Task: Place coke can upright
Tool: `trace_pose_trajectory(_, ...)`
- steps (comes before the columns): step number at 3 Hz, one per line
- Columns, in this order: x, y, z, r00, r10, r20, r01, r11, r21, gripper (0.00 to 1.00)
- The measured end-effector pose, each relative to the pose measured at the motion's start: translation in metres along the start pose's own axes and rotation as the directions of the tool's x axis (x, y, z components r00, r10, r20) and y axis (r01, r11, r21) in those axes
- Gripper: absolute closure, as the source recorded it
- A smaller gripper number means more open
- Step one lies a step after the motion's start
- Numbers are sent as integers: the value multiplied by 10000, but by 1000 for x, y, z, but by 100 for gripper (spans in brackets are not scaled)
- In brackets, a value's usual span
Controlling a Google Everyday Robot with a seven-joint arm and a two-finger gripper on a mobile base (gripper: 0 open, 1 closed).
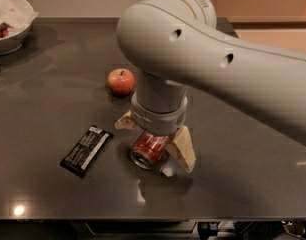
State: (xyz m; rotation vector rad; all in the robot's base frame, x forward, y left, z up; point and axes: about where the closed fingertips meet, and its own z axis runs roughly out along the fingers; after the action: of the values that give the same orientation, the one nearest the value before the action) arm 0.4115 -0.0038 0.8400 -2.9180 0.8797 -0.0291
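While the red cylindrical metal coke can (149, 149) lies on its side near the front-middle of the dark grey table (253, 184), silver end w/ opening facing the camera, the task is not yet done: this looks like the grasp step, pre-lift. The robot's gripper (152, 144) hangs straight over the can on its bulky white arm, tan fingers (183, 150) spread and straddling the can, one at its right flank just beside or touching it, the other at back-left and apparently apart. No pinch visible, so I'd call it unclamped. Next move, as I judge it: close across the can body, lift, rotate approx. a quarter turn so one silver end faces down, set it on bare table and release w/o tipping. A round red apple (121, 81) sits near, behind-left; a black wrapped snack bar (86, 150) lies to the left; a white bowl (13, 31) is well apart at the far-left corner.
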Motion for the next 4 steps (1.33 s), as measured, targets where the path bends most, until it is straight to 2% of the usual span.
trace_pose_trajectory(1,2,0,5,9998,-105,-151,103,9999,-138,17)
trace_pose_trajectory(2,3,0,8,9997,-175,-180,171,9996,-216,41)
trace_pose_trajectory(3,4,-1,2,10000,55,-4,-55,10000,-77,64)
trace_pose_trajectory(4,7,-4,-18,9927,978,711,-1010,9939,431,88)
